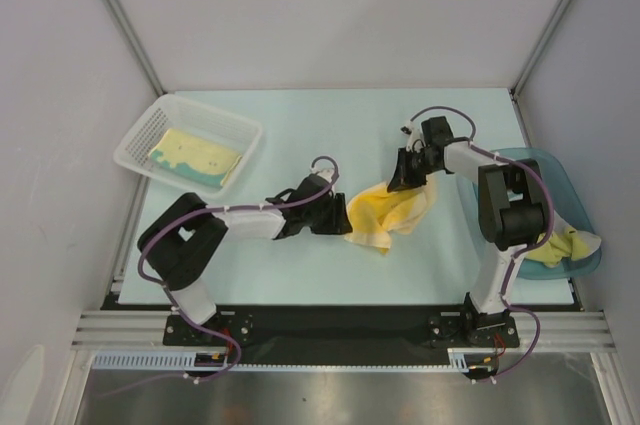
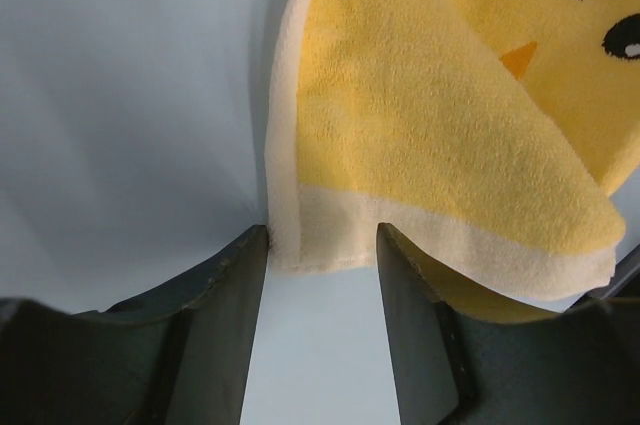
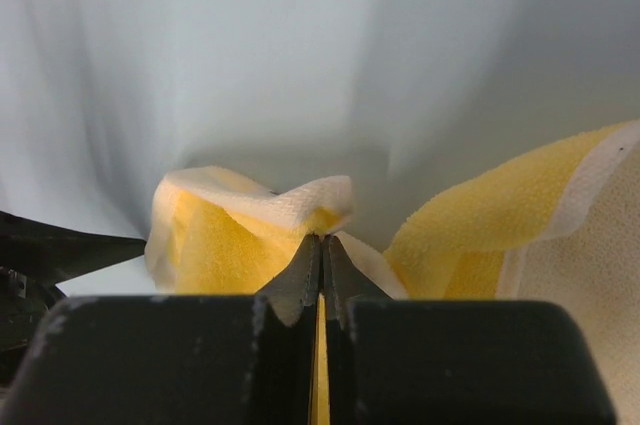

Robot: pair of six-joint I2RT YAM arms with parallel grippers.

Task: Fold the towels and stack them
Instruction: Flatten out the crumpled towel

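Observation:
The pale yellow chick-face towel lies rumpled at the table's middle. My right gripper is shut on its cream edge and holds that part lifted. My left gripper is open, low on the table, with the towel's cream corner at its fingertips; the chick face shows in the left wrist view. A folded teal and yellow towel lies in the white mesh basket. An olive-yellow towel lies in the blue tub.
The basket stands at the back left and the blue tub at the right edge, partly behind my right arm. Grey walls close in the table's back and sides.

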